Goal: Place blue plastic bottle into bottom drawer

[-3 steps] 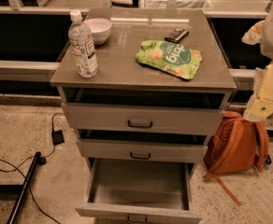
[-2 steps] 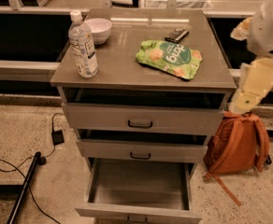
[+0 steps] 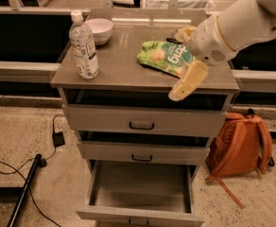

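The blue plastic bottle (image 3: 83, 46) stands upright with its white cap on, at the front left of the grey cabinet top (image 3: 124, 72). The bottom drawer (image 3: 138, 217) is pulled out and nothing shows inside it. The two shallower drawers above are pushed in further. My gripper (image 3: 181, 88) hangs from the white arm over the front right of the cabinet top, just in front of the green bag, well to the right of the bottle and holding nothing I can see.
A white bowl (image 3: 99, 30) sits behind the bottle. A green snack bag (image 3: 166, 56) lies at the right of the top. An orange backpack (image 3: 237, 145) leans on the floor right of the cabinet. Cables and a black bar (image 3: 22, 193) lie on the floor at left.
My arm and gripper have swung left from the right edge of the view to over the front right of the cabinet top. The bottle and drawers have not moved.
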`<move>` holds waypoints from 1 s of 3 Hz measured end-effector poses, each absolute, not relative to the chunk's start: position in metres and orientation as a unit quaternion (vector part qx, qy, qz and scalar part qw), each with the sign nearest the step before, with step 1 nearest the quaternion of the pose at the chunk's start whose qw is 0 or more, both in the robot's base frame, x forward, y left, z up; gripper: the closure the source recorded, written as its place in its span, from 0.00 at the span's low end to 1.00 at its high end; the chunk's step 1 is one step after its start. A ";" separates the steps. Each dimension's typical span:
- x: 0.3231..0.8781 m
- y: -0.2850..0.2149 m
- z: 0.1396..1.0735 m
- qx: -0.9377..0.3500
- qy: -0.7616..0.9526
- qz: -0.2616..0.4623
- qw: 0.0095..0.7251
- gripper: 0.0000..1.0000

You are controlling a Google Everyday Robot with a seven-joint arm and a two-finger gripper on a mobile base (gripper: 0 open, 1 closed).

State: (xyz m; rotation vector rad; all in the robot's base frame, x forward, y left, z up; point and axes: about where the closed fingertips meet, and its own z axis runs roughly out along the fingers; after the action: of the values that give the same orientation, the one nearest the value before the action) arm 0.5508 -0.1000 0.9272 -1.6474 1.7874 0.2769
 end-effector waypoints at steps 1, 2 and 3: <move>0.562 -0.038 0.931 -0.641 0.645 0.154 0.385 0.00; 0.565 -0.032 0.934 -0.642 0.640 0.155 0.393 0.00; 0.577 -0.015 0.941 -0.638 0.621 0.171 0.423 0.00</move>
State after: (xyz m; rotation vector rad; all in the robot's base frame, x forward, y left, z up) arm 0.5774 -0.0147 0.9412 -1.5958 1.5546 0.4274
